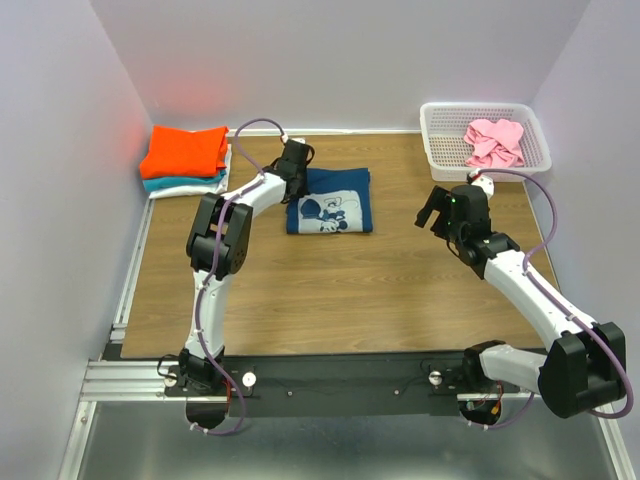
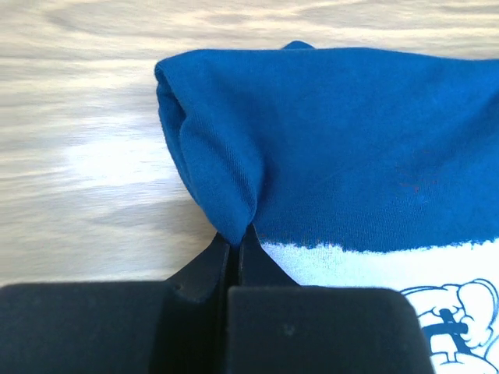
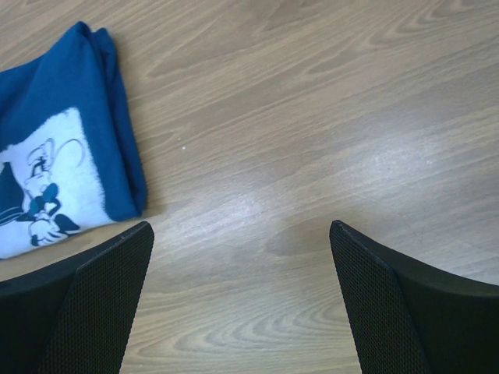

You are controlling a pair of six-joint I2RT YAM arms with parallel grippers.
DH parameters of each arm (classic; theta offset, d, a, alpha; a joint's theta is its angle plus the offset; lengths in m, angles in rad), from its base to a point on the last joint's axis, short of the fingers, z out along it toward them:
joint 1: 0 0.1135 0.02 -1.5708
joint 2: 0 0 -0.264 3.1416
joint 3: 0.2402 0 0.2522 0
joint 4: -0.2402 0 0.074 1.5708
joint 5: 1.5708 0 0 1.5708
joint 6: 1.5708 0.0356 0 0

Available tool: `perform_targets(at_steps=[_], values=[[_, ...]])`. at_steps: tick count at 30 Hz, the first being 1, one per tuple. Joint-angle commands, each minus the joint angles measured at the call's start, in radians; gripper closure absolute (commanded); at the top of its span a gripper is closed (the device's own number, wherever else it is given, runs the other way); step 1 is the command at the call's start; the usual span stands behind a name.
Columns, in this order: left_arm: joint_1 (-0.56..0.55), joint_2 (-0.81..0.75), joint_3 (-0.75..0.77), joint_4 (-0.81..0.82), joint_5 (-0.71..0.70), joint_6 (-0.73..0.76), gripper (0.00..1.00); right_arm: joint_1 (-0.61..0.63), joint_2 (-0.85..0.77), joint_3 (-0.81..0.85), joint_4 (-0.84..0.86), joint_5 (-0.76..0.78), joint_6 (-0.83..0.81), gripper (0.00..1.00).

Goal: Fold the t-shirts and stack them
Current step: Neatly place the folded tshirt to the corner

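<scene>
The folded navy t-shirt with a white cartoon print lies at the table's back middle. My left gripper sits at its left edge. In the left wrist view the left gripper is shut, pinching a fold of the navy shirt. My right gripper hovers right of the shirt, open and empty. The right wrist view shows the right gripper above bare wood, the navy shirt to its left. An orange shirt tops a stack with teal and white ones at the back left. A pink shirt lies crumpled in the basket.
A white lattice basket stands at the back right corner. Lavender walls close in the table on the left, back and right. The arm bases sit on a black rail at the near edge.
</scene>
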Motion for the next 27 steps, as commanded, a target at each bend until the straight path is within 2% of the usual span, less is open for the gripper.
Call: perform_targets(at_steps=[1, 4, 9, 15, 21, 27], values=[[0.007, -0.032, 0.039, -0.093, -0.177, 0.119, 1.00, -0.003, -0.012, -0.017, -0.025, 0.068, -0.019, 0.00], [0.013, -0.052, 0.065, -0.122, -0.257, 0.194, 1.00, -0.003, -0.006, -0.020, -0.028, 0.100, -0.022, 0.00], [0.041, -0.108, 0.042, -0.073, -0.294, 0.311, 1.00, -0.003, -0.006, -0.020, -0.028, 0.107, -0.027, 0.00], [0.108, -0.119, 0.094, -0.099, -0.360, 0.414, 1.00, -0.003, -0.008, -0.025, -0.037, 0.141, -0.021, 0.00], [0.191, -0.144, 0.144, -0.089, -0.337, 0.503, 1.00, -0.003, 0.026, -0.019, -0.039, 0.163, -0.021, 0.00], [0.228, -0.165, 0.192, -0.050, -0.282, 0.579, 1.00, -0.003, 0.069, -0.008, -0.039, 0.173, -0.021, 0.00]])
